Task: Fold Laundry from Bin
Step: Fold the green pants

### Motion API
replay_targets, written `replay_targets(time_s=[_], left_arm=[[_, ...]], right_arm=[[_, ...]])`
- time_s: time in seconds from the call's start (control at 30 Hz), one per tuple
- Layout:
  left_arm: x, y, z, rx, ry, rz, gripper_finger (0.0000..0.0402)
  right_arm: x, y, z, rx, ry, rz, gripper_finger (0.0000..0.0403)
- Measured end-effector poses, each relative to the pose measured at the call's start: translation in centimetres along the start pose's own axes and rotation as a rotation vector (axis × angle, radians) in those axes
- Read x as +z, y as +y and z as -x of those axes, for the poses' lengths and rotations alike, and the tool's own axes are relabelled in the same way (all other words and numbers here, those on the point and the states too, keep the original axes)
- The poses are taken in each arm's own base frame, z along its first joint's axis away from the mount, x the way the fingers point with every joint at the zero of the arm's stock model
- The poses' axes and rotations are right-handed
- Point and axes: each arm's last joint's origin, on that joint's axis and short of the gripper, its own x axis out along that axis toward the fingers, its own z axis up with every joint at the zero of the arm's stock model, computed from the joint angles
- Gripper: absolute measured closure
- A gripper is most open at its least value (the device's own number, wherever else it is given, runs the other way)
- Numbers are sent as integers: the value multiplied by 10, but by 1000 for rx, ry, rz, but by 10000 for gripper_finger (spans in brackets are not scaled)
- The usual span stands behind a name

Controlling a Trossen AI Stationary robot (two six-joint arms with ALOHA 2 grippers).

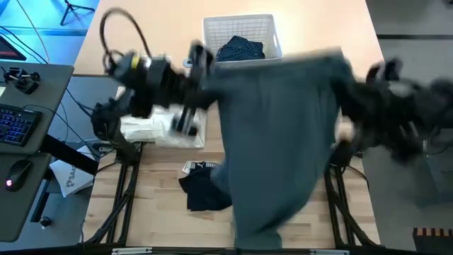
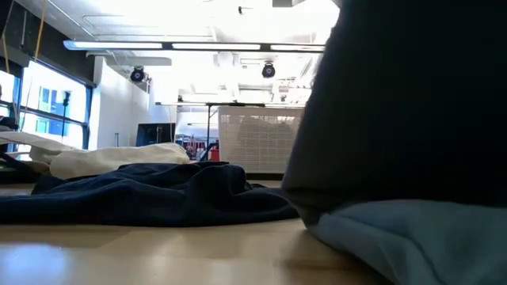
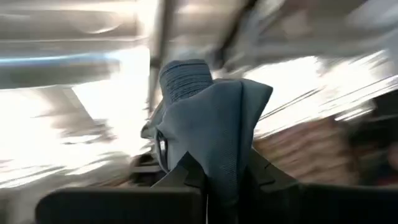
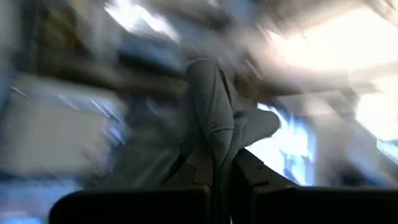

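The grey-green top hangs spread above the surface, lower hem dragging at six o'clock. The bin sits at twelve. Left pincer and right pincer each stand clamped on a top corner.

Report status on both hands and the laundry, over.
Left hand and right hand both shut on the grey-green top, spread between them above the table. Navy piece in bin. Black piece underneath.

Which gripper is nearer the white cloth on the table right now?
Left. The left gripper, shut on the grey-green top, is well above and to the right of the white cloth; the right gripper holds the top's far corner.
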Motion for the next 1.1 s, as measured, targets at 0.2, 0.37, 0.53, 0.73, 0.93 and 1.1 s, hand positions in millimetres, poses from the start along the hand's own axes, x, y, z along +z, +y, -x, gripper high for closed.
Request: replay_targets(time_s=[0.2,0.37,0.53,0.73,0.93,1.1], left_arm=[[-25,58,28,321,410,-212,375],[-57,86,44,348,642,-206,375],[-67,76,37,232,630,-123,376],[-69,46,30,154,654,26,376],[-57,19,13,87,510,48,376],[-27,15,-2,56,124,56,376]], right_arm=[[-20,-59,2,-117,376,124,396],[-59,-100,34,-25,554,-53,396],[-92,-111,56,-61,715,-179,396],[-125,-83,59,93,813,-174,396],[-127,-68,51,179,759,-253,396],[-75,-82,28,319,305,-333,396]])
